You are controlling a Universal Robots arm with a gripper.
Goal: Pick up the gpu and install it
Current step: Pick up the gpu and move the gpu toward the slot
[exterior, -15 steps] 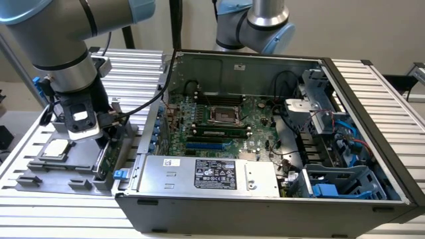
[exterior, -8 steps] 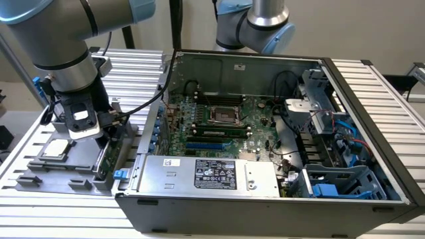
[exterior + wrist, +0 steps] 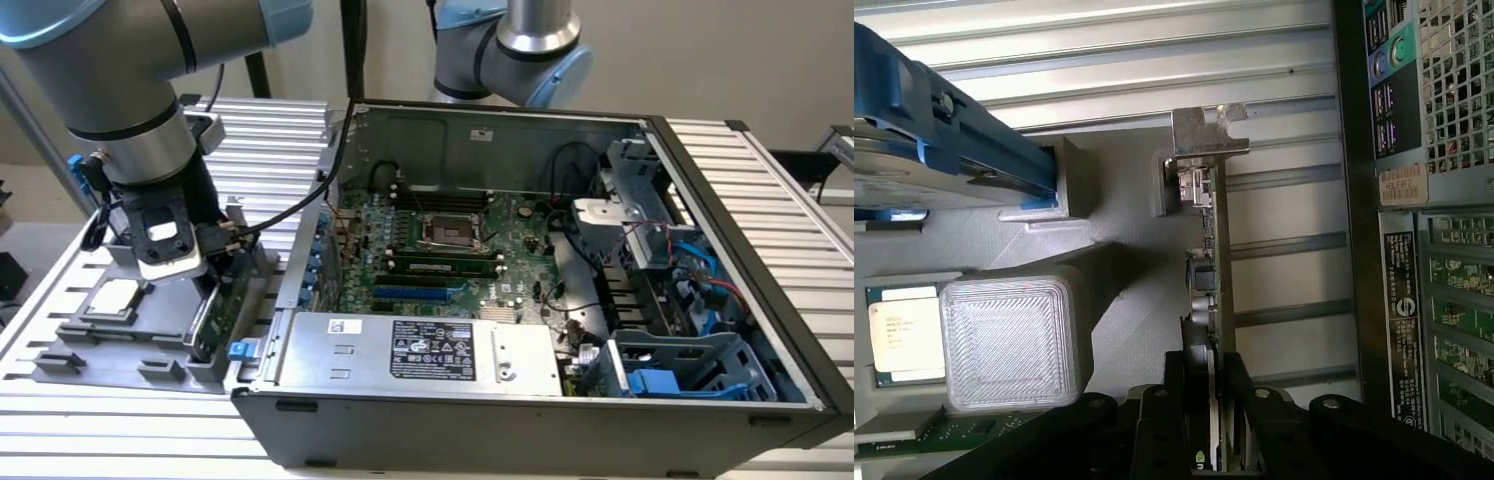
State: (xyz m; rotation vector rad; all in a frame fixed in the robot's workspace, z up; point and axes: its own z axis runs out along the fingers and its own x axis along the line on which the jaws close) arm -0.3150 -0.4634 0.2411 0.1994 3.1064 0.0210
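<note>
The gpu [image 3: 214,312] stands on its long edge in a slot of the grey holder tray [image 3: 80,350], just beside the open computer case on the exterior view's left. In the wrist view the gpu [image 3: 1214,250] runs away from the camera as a thin green board, with its silver bracket [image 3: 1206,135] at the far end. My gripper [image 3: 211,268] has come straight down over the card's upper edge. My gripper [image 3: 1211,425] has closed on the middle part of the card, which passes through its middle.
The tray also holds a processor chip [image 3: 114,298] and a silver hard drive with blue rails [image 3: 944,150]. The open case [image 3: 534,420] shows the motherboard [image 3: 441,240] with a blue slot [image 3: 420,293]. A second arm [image 3: 514,50] stands behind the case.
</note>
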